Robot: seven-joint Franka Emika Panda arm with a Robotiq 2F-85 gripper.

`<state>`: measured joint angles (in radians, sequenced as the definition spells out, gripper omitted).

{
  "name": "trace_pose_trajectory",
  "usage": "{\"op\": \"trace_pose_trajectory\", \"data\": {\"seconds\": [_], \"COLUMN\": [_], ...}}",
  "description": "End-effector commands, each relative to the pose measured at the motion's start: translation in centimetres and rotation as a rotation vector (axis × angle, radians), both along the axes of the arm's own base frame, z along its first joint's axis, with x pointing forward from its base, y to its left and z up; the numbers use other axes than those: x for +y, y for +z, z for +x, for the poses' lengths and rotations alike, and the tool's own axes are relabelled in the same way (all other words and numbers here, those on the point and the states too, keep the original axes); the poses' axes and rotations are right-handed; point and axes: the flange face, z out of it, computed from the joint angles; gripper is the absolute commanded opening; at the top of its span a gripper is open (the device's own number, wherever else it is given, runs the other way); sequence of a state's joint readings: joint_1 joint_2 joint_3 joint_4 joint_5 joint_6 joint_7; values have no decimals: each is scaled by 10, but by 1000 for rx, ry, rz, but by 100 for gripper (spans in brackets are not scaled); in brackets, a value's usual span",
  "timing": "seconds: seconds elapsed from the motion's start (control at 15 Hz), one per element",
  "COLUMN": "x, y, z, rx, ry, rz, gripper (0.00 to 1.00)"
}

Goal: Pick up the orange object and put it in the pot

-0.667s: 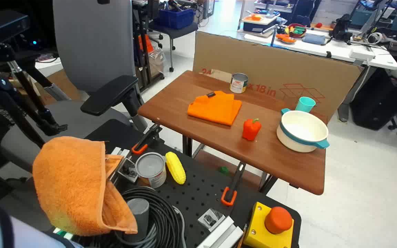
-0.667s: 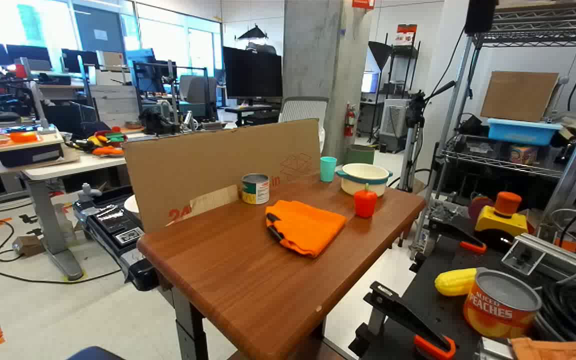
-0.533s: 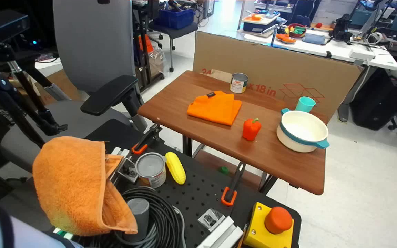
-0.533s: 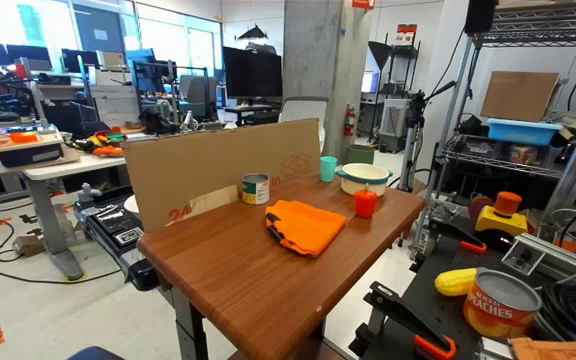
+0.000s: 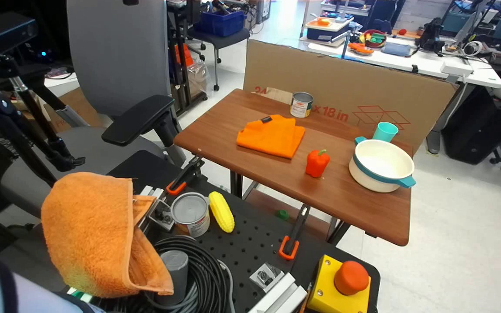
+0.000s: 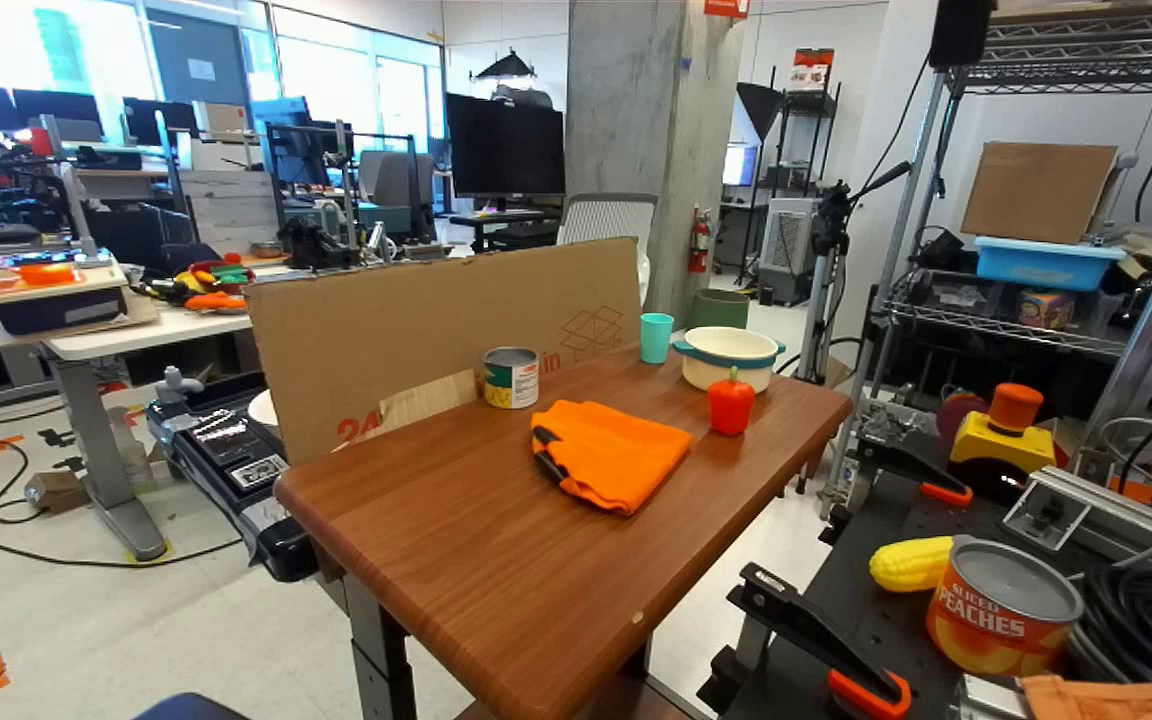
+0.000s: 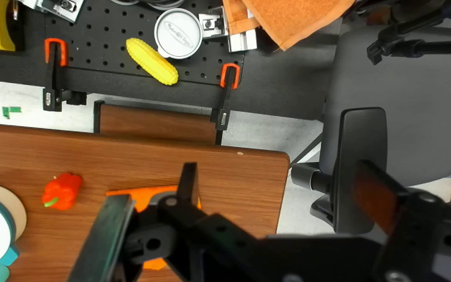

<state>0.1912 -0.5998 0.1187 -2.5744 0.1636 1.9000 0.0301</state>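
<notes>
The orange object is the folded orange cloth, lying on the brown table. It also shows in an exterior view [image 6: 730,408] and partly behind the gripper in the wrist view [image 7: 63,190]. The pot [image 5: 376,179] is round and cream-white with a teal rim band and handles. It stands beside the pepper with a gap between them; it also shows in an exterior view [image 6: 726,374] and is cut off at the left edge of the wrist view [image 7: 18,209]. My gripper [image 7: 278,172] is open and empty, high above the table; neither exterior view shows it.
The folded orange cloth [image 5: 270,138] lies beside the pepper. A grey can [image 5: 301,105] and a teal cup [image 5: 385,131] stand near the cardboard wall [image 5: 342,78]. The nearer black bench holds clamps, yellow corn [image 5: 221,211], another can [image 5: 191,213] and an orange towel [image 5: 89,230].
</notes>
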Motion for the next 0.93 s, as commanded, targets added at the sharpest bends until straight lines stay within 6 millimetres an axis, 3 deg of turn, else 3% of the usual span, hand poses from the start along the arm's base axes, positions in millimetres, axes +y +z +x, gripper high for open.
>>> {"op": "trace_pose_trajectory", "data": {"seconds": [0.0, 0.13, 0.4, 0.67, 0.87], "x": [0, 0, -10, -31, -58], "y": [0, 0, -7, -30, -56], "z": [0, 0, 23, 65, 108], "rx": [1, 1, -23, -25, 1], "ry": [0, 0, -57, -170, -280], "rz": [0, 0, -10, -26, -59], "gripper": [100, 100, 100, 100, 100]}}
